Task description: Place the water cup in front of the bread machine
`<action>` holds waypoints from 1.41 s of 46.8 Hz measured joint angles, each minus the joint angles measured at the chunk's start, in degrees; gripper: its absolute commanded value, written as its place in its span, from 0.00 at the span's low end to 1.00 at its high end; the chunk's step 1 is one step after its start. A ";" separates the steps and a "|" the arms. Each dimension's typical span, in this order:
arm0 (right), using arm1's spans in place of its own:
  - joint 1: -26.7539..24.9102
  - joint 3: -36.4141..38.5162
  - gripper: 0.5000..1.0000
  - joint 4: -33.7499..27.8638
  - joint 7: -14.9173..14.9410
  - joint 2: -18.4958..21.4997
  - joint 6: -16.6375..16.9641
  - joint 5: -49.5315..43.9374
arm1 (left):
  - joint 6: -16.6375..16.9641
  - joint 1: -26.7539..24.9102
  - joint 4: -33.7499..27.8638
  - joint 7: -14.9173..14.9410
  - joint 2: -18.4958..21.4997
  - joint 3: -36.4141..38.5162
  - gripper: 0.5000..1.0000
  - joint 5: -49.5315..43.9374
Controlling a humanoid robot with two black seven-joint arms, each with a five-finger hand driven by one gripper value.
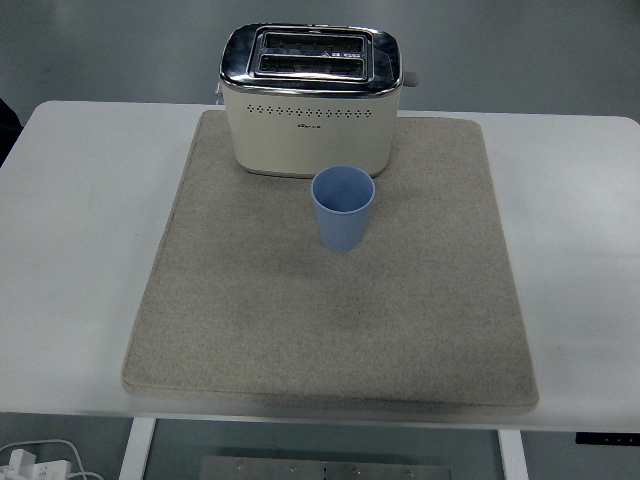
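Blue water cup upright before cream bread machine, logo unreadable.

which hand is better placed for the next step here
Neither: both hands are out of view, so the picture cannot rank left against right. Nor does a next step seem needed. The blue cup already stands upright on the mat, just in front of the toaster, slightly right of its centre.
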 measured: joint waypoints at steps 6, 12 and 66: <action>-2.02 -0.09 0.85 -3.84 -0.07 -3.29 3.69 3.30 | 0.00 0.00 0.01 0.00 0.00 -0.01 1.00 0.00; -3.14 -0.59 0.85 -6.30 -0.43 -6.16 5.71 6.30 | 0.00 -0.01 0.00 0.00 0.00 -0.02 1.00 -0.01; -20.84 -1.17 0.85 -17.96 -0.36 -17.06 5.76 13.42 | 0.00 -0.02 0.00 -0.01 0.00 0.06 1.00 0.01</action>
